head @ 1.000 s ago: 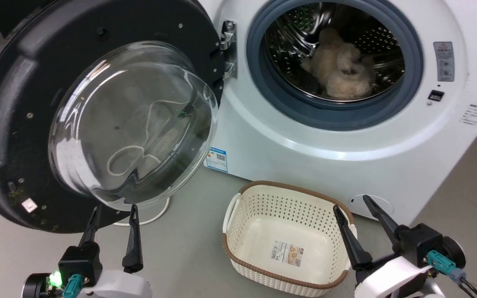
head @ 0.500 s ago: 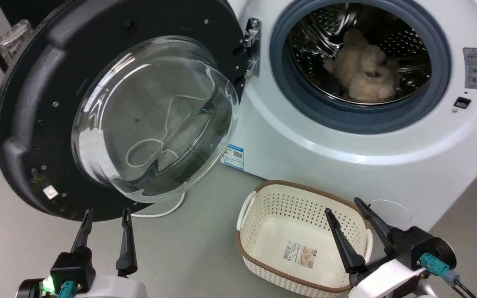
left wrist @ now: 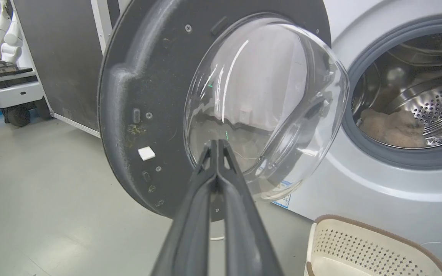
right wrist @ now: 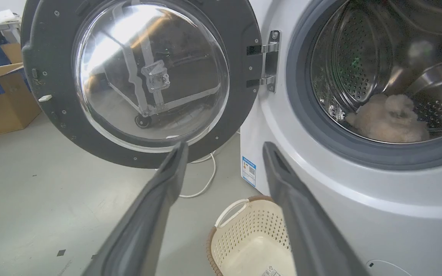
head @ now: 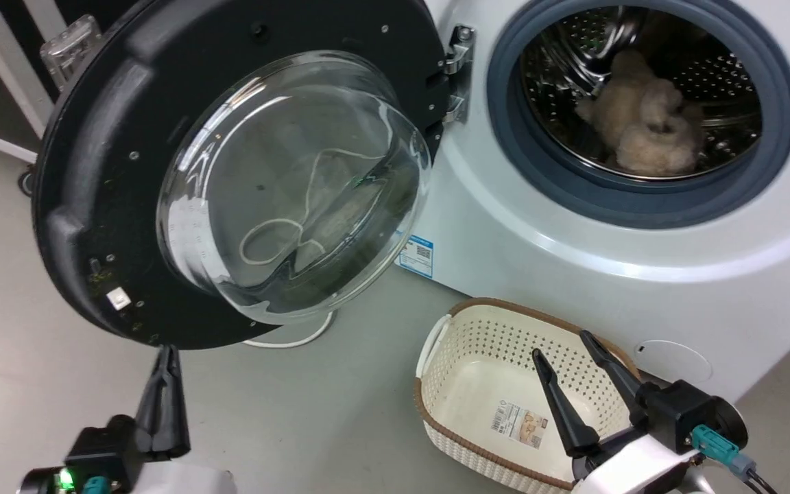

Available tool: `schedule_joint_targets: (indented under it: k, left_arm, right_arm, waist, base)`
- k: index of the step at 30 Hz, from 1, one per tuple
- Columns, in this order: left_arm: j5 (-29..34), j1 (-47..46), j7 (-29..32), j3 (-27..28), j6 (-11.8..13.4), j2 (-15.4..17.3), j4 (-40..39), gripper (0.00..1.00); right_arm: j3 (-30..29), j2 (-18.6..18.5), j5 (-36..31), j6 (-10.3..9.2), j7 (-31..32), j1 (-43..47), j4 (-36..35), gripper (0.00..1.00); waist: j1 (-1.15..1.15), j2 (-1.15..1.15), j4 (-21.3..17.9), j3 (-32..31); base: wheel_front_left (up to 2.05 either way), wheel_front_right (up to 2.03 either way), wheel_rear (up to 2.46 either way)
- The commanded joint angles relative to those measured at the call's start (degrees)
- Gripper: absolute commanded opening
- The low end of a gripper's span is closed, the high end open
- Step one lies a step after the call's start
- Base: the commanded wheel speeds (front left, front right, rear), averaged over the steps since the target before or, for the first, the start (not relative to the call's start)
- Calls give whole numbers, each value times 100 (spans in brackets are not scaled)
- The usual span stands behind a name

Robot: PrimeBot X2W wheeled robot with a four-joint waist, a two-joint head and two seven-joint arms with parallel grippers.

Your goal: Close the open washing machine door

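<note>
Left gripper (head: 167,357) low at the left of the head view: both fingers pressed together, holding nothing, tips up toward the lower edge of the washing machine door (head: 292,185). Touching that edge or just short of it: impossible to tell. From the left wrist view, same gripper (left wrist: 218,145) closed to a single point in front of the lower part of the door's (left wrist: 221,96) glass bowl.

Right gripper (head: 561,345) low at the right, fingers spread wide, holding nothing, over the near right part of a cream perforated basket (head: 484,343) with a brown rim. From the right wrist view, this gripper (right wrist: 225,147) wide too, with the door's (right wrist: 148,76) bottom edge and the machine's front corner between the fingers.

Door swung wide open to the left of the washing machine (head: 573,261), hung on a metal hinge (head: 457,72) at its right edge, black inner rim and bulging clear bowl turned toward the robot.

Round opening uncovered: blue-grey rubber ring (head: 505,130), perforated steel drum (head: 724,75), a fluffy beige bundle (head: 645,127) inside. Small blue label (head: 417,255) low on the machine's left front, round flap (head: 673,360) low at the right. Basket on the grey floor (head: 25,357) just in front of the machine, a paper sticker (head: 522,425) on its bottom. White cable (head: 292,341) on the floor beneath the door.
</note>
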Motion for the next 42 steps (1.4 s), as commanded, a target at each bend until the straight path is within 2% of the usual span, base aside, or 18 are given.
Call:
schedule_joint_targets:
  k: [1, 6, 9, 10, 12, 13, 16, 17, 21, 27, 29, 30, 31, 34, 35, 42]
  left_arm:
    - [-91, -22, -56, 63, -38, 0, -100, 0]
    - [-259, -236, -104, 274, -163, 3, -311, 0]
    - [-521, -655, -152, 602, -421, 81, -379, 0]
    - [-521, -655, -152, 602, -421, 81, -379, 0]
    - [-1033, -1091, -188, 918, -549, 153, -189, 0]
    - [-1033, -1091, -188, 918, -549, 153, -189, 0]
    - [-1575, -1612, -133, 1339, -617, 476, 141, 0]
    - [-2080, -2175, 121, 1750, -630, 868, 617, 0]
    - [-2858, -2925, 725, 2267, -534, 1354, 1456, 0]
    - [-3958, -3806, 2087, 2691, -302, 1878, 2763, 0]
    - [-4329, -4028, 2605, 2804, -195, 1966, 3158, 0]
    - [-4898, -4336, 3279, 2993, -111, 2029, 3632, 0]
    - [-5052, -4413, 3471, 3032, -122, 2049, 3753, 0]
    - [-5505, -4607, 4035, 3104, -258, 2053, 4029, 0]
    - [-5865, -4699, 4533, 3111, -479, 2037, 4187, 0]
    - [-6300, -4391, 5371, 3015, -736, 1876, 3932, 0]
  right_arm:
    - [39, -49, 62, 3, -53, -70, 34, 100]
    - [3, -86, 53, 3, -101, -43, 19, 100]
    - [-93, -113, 25, 3, -149, 31, -17, 100]
    - [-93, -113, 25, 3, -149, 31, -17, 100]
    - [-77, -144, 12, 3, -185, 88, -35, 100]
    - [-77, -144, 12, 3, -185, 88, -35, 100]
    - [-25, -189, 4, 4, -221, 44, -40, 100]
    - [-45, -245, 22, 4, -257, -22, -38, 100]
    - [-13, -309, 62, 4, -304, -134, -10, 100]
    - [82, -367, 111, 4, -376, -251, 31, 100]
    - [113, -382, 129, 4, -400, -284, 53, 100]
    - [151, -410, 158, 4, -436, -323, 79, 100]
    - [165, -420, 167, 4, -448, -334, 86, 100]
    - [218, -461, 196, 4, -484, -371, 120, 100]
    - [275, -499, 232, 4, -520, -406, 157, 100]
    - [280, -452, 260, 5, -527, -362, 221, 100]
  waist:
    - [0, 0, 51, 41]
    - [0, 0, 140, 134]
    - [0, 0, 229, 242]
    - [0, 0, 229, 242]
    - [0, 0, 237, 332]
    - [0, 0, 237, 332]
    - [0, 0, 143, 459]
    - [0, 0, 73, 577]
    - [0, 0, -15, 717]
    - [0, 0, -91, 900]
    - [0, 0, -104, 946]
    - [0, 0, -103, 1011]
    - [0, 0, -99, 1031]
    - [0, 0, -80, 1087]
    - [0, 0, -56, 1119]
    - [0, 0, -98, 949]
  base:
    - [0, 0, 0]
    - [0, 0, 0]
    - [0, 0, 0]
    - [0, 0, 0]
    - [0, 0, 0]
    - [0, 0, 0]
    - [0, 0, 0]
    - [0, 0, 0]
    - [0, 0, 0]
    - [0, 0, 0]
    - [0, 0, 0]
    - [0, 0, 0]
    - [0, 0, 0]
    - [0, 0, 0]
    - [0, 0, 0]
    - [0, 0, 0]
